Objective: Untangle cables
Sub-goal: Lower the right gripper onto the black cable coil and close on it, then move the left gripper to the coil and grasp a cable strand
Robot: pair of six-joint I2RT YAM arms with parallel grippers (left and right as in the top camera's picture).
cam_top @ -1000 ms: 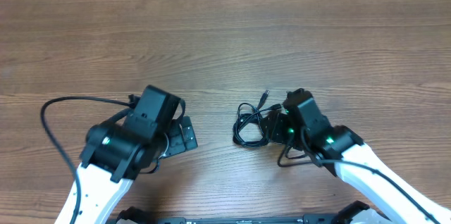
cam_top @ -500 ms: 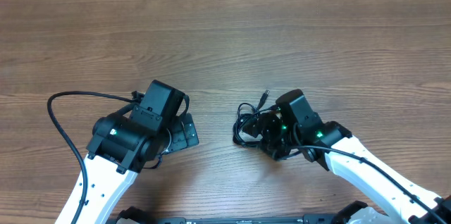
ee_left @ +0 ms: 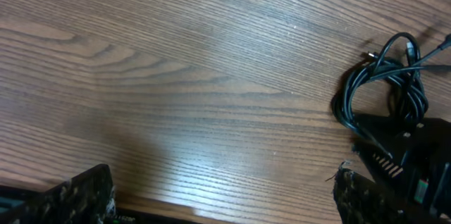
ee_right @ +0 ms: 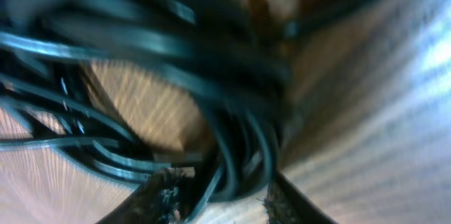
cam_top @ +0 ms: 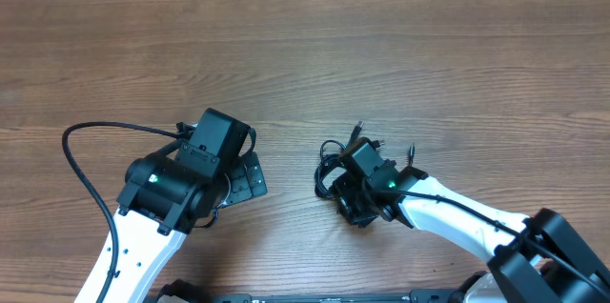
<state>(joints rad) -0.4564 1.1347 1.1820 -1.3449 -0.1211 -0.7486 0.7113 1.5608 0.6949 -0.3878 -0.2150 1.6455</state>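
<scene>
Swung left and down onto the tangle over the last second: right gripper [cam_top: 351, 200], now covering the near right part of the bundle, where a second ago sat just to its right. Nudged slightly right and farther early in that second, then unchanged since: left gripper [cam_top: 244, 181].

Thin black flexible cables [cam_top: 330, 162] lying in a loose coil on the brown wood-grain tabletop [cam_top: 400, 46], a little right of centre, between the two arms and nearer the right one. One small dark plug end [cam_top: 357, 131] poking out of the coil on the far side. Same coil seen from the left wrist at the right edge [ee_left: 384, 83], resting flat on the tabletop [ee_left: 176, 76], well apart from the left fingers.

Left gripper [ee_left: 222, 206] spread wide, fingertips [ee_left: 77, 196] at the two lower corners of its own view, nothing but bare wood between them, holding nothing.

Right gripper [ee_right: 218, 201] pressed in close to the cables [ee_right: 176, 76], view heavily blurred. Fingertips [ee_right: 151, 199] standing a modest gap apart with several black strands running down between them. Cannot tell whether those strands are actually pinched or merely straddled
</scene>
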